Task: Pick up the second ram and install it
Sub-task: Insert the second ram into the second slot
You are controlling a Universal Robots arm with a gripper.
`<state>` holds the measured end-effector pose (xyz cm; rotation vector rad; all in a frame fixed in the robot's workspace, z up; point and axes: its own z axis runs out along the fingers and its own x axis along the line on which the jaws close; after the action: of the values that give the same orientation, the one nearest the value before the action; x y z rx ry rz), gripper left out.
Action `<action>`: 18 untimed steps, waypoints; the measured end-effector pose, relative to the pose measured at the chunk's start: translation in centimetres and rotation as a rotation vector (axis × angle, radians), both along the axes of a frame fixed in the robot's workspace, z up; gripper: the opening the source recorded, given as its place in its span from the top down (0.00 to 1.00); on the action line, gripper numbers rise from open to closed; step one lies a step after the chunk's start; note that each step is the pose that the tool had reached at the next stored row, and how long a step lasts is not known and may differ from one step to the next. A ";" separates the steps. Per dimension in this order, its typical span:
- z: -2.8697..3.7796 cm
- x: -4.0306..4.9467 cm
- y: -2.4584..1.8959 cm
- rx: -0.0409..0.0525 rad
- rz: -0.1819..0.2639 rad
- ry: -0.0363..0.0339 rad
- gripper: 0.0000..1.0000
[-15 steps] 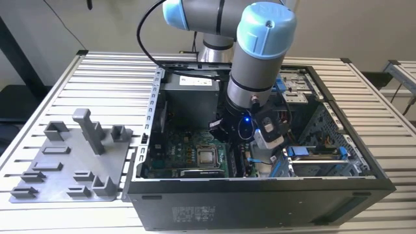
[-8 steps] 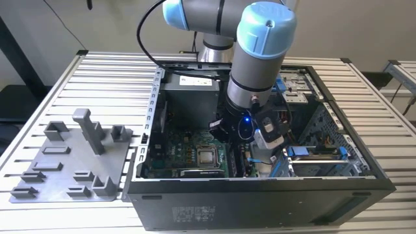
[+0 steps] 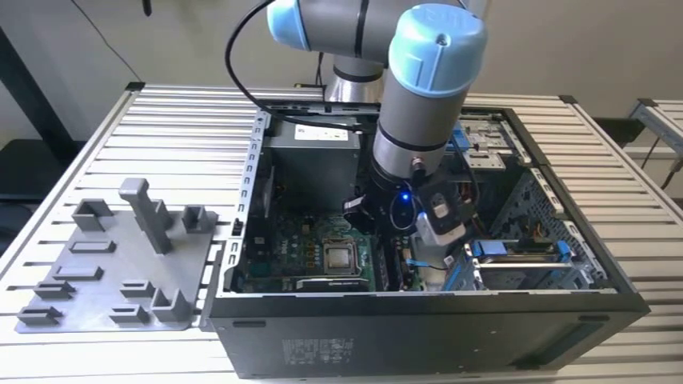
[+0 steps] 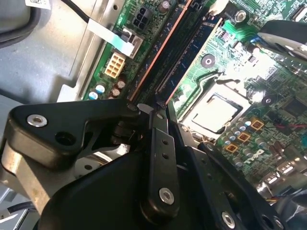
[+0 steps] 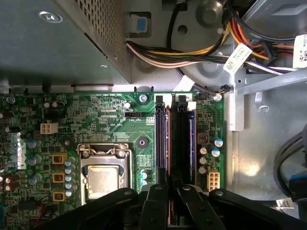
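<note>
Seating the second ram in the motherboard slot: the gripper looks clamped on its upper edge; a straight downward press seems needed.

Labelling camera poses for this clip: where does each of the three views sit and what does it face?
Exterior view: off the arm, above the open computer case, looking down; shows the arm and grey holder tray.
First wrist view: on the wrist, facing straight onto the motherboard; gripper at the memory slots.
Second wrist view: on the wrist, oblique along the slots; gripper.
Shared: CPU socket.
</note>
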<state>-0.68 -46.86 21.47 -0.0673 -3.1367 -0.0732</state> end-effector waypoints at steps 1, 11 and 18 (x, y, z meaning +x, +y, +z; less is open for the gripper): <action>0.00 0.00 0.00 0.0000 -0.002 0.0000 0.86; -0.77 -0.01 -0.03 -0.0032 -0.019 0.0002 0.86; -0.96 0.00 0.00 -0.0014 -0.019 -0.0004 0.85</action>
<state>-0.68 -46.86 20.52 -0.0968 -3.1368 -0.0711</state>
